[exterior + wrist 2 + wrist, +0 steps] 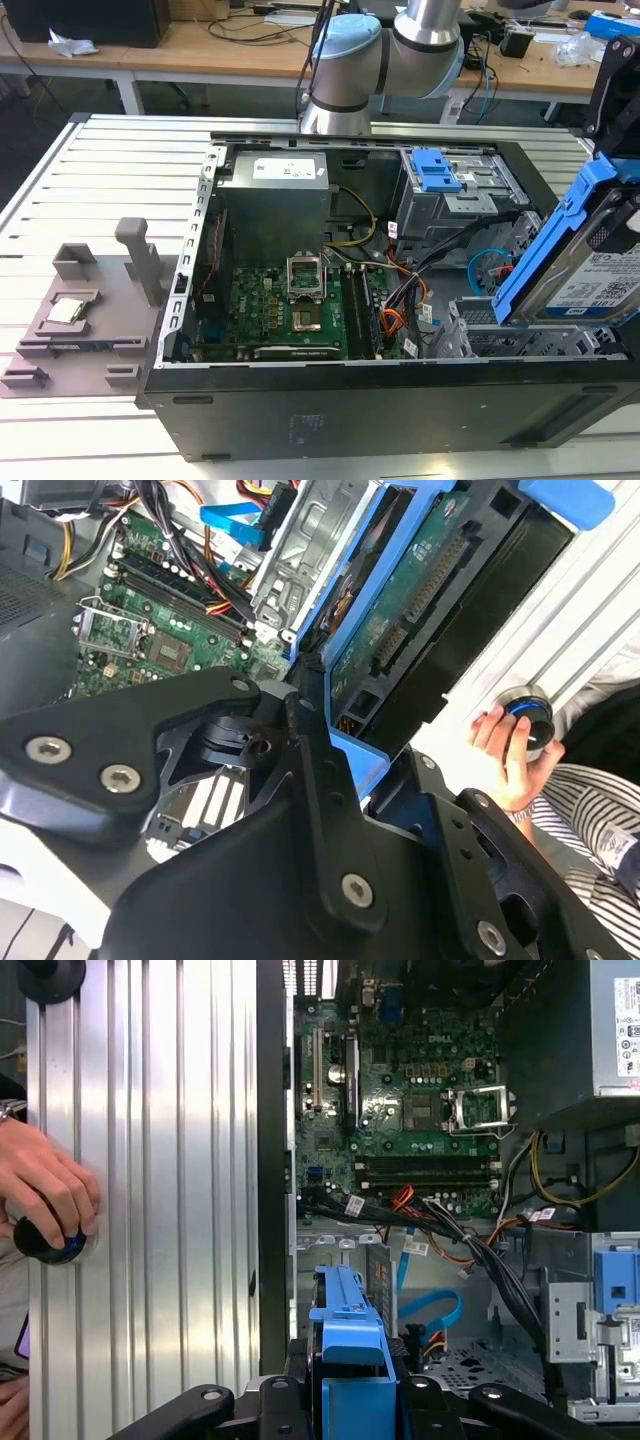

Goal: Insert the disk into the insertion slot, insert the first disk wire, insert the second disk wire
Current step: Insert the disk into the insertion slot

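My gripper (352, 1400) is shut on the disk (590, 270), a grey hard drive with a white label in a bright blue carrier. In the exterior view the disk hangs tilted at the right end of the open computer case, just above the insertion slot (480, 340), a silver perforated metal cage. The first wrist view shows the blue carrier (348, 1345) edge-on between my black fingers (300, 1395), with the perforated cage floor (470, 1360) beside it. In the second wrist view the disk (420, 590) shows its green circuit side and connectors, beside the cage wall (310, 540).
A grey bay with blue latch tabs (445, 180) stands behind the slot. A blue cable (430, 1310) and black and orange wires (440, 1230) lie loose near the cage, by the motherboard (290, 310). A person's hand (45, 1195) holds a knob on the ribbed table outside the case.
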You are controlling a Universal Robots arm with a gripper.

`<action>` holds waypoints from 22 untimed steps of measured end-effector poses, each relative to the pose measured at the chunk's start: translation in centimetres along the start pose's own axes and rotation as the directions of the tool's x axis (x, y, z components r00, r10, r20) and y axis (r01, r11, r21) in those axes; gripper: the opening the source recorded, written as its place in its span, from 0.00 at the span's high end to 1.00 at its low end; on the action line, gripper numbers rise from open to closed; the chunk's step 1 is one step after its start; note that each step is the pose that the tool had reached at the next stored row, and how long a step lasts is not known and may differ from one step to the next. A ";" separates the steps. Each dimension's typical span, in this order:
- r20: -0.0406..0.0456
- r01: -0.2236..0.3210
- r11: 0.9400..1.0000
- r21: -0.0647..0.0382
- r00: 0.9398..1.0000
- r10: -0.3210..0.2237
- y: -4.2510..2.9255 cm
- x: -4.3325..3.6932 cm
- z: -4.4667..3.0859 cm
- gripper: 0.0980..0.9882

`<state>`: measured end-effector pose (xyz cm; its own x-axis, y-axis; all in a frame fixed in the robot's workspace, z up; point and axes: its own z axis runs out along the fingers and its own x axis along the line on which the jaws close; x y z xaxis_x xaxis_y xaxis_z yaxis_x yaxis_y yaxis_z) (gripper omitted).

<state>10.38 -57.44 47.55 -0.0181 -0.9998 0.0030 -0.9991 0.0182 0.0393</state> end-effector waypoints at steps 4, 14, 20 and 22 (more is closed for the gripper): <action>0.000 0.000 1.000 0.000 1.000 0.000 0.00 0.00 0.14 0.70; 0.000 0.000 1.000 0.000 1.000 0.000 0.00 0.00 1.07 0.70; 0.000 0.000 1.000 0.000 1.000 0.000 0.04 -1.04 1.17 0.70; 0.000 0.000 1.000 0.000 1.000 0.000 0.03 -1.09 1.25 0.70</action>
<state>10.32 -56.36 46.29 -0.0181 -0.9998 0.0028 -0.9991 0.0182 0.0393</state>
